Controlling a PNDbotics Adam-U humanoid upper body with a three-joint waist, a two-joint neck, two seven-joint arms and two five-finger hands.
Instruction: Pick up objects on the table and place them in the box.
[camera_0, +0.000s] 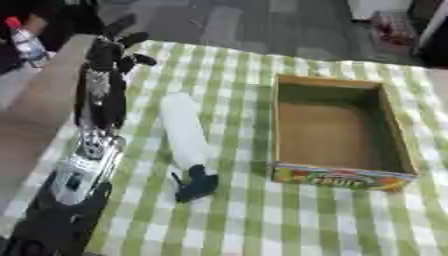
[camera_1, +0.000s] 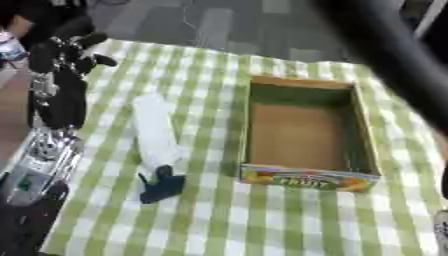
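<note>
A white spray bottle (camera_0: 182, 131) lies on the green-checked cloth left of centre, its black trigger head (camera_0: 194, 183) pointing toward me. An open cardboard box (camera_0: 337, 131) with a fruit print on its front wall stands to the right of it, nothing visible inside. My left arm runs up the left side, and my left hand (camera_0: 112, 44) hovers open near the table's far left corner, fingers spread, apart from the bottle. A dark blurred bar of my right arm (camera_1: 398, 55) crosses the upper right of the right eye view; its hand does not show.
The checked cloth (camera_0: 262, 220) covers the table. A brown surface (camera_0: 35, 107) adjoins its left edge. A small bottle with a red cap (camera_0: 24, 41) is at the far left. Grey floor lies beyond the far edge.
</note>
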